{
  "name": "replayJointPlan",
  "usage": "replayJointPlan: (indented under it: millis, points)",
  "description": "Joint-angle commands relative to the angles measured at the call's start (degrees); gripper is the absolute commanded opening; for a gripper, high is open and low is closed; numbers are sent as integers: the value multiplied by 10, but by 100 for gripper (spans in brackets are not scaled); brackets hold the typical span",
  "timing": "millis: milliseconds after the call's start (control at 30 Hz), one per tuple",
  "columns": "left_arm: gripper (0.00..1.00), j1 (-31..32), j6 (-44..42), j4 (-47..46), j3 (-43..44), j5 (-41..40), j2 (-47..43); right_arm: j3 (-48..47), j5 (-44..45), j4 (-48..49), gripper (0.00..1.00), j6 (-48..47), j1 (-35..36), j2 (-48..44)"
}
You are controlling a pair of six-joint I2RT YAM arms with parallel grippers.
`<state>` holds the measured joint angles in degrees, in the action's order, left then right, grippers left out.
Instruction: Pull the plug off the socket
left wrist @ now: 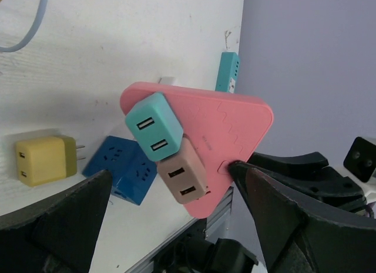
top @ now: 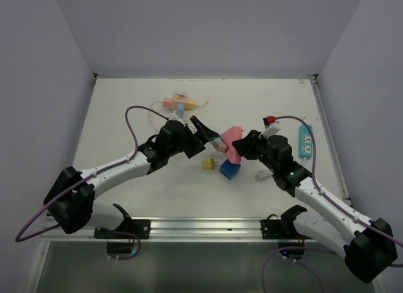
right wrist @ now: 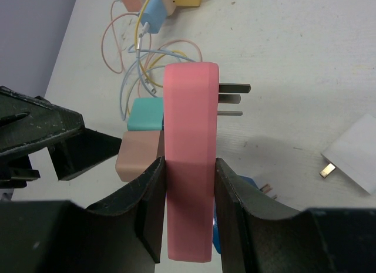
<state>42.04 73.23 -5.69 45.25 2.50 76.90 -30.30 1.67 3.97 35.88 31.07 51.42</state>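
**Socket pinned, other claw wide open: line up before pulling**

In the right claw: the pink socket, clamped tight across its thickness and seemingly held up off the worktop, prongs pointing away from the other arm. Opposite, the left claw: spread to its full width, gripping nothing, facing the socket's front just ahead of its fingers. Seated there, touching each other: a teal plug towards the upper side, a tan plug most squarely between the two fingers. Reads as the approach before the grasp; nothing pulled off yet.

For a clean pull:
- Pick one plug, probably the tan one.
- Advance until both pads flank its flat sides, clear of the teal neighbour.
- Close on the plug body alone, not on the socket face.
- Draw straight back along the prong line, without twisting, and brace with the right claw against the tug.
- Beware a slip from pads catching only rounded corners.

Below the left claw, on the worktop: a yellow plug and a blue adapter. Leave both alone.
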Motion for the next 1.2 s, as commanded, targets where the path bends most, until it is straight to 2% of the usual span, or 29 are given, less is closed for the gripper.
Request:
replayJointPlan:
  millis: [0, 167, 367, 867, 1033, 1167]
  points:
    - [99, 9, 38, 19, 47, -10, 32, -13, -14, 64, 0, -4, 0, 4]
    - [96, 23, 60, 52, 84, -6, 67, -10, -14, 68, 0, -1, 0, 3]
    - [86, 33, 79, 75, 85, -5, 74, -4, -15, 72, 0, 1, 0, 0]
    - [38, 38, 87, 75, 91, -8, 80, 4, -28, 91, 0, 13, 0, 6]
    - [26, 38, 98, 70, 85, -7, 77, 10, -37, 98, 0, 13, 0, 7]
    - [10, 38, 105, 67, 79, -5, 69, 15, -51, 107, 0, 12, 0, 13]
